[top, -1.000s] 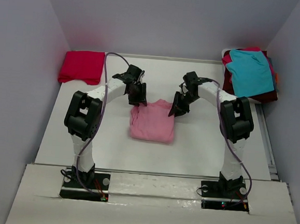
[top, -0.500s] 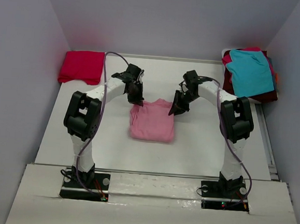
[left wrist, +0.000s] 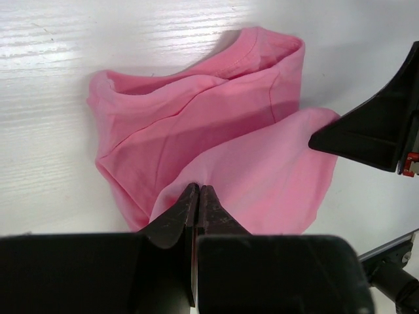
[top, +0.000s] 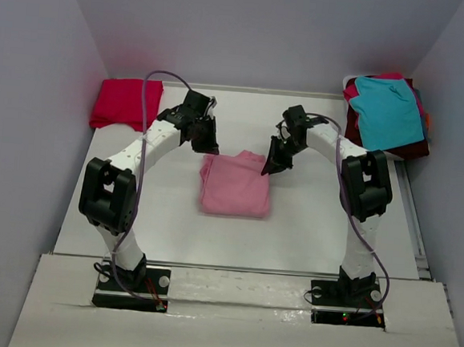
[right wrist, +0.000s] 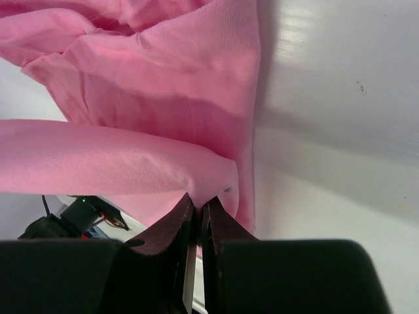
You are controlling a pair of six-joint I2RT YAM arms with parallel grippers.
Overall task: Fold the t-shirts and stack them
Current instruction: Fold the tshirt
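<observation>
Light pink t-shirt [top: 235,188] rumpled, half-folded on worktop [top: 316,228]; far corners gripped by left pincer [left wrist: 198,195], right pincer [right wrist: 196,204].

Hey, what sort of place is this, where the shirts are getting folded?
Probably a robotics lab test cell, not a home: a white table boxed in by bare grey walls, two robot arms bolted at its near edge, and a pink t-shirt between them.

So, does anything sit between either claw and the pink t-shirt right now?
Nothing visible does: the left claw and right claw are each pinched shut on an edge of the pink t-shirt.
</observation>
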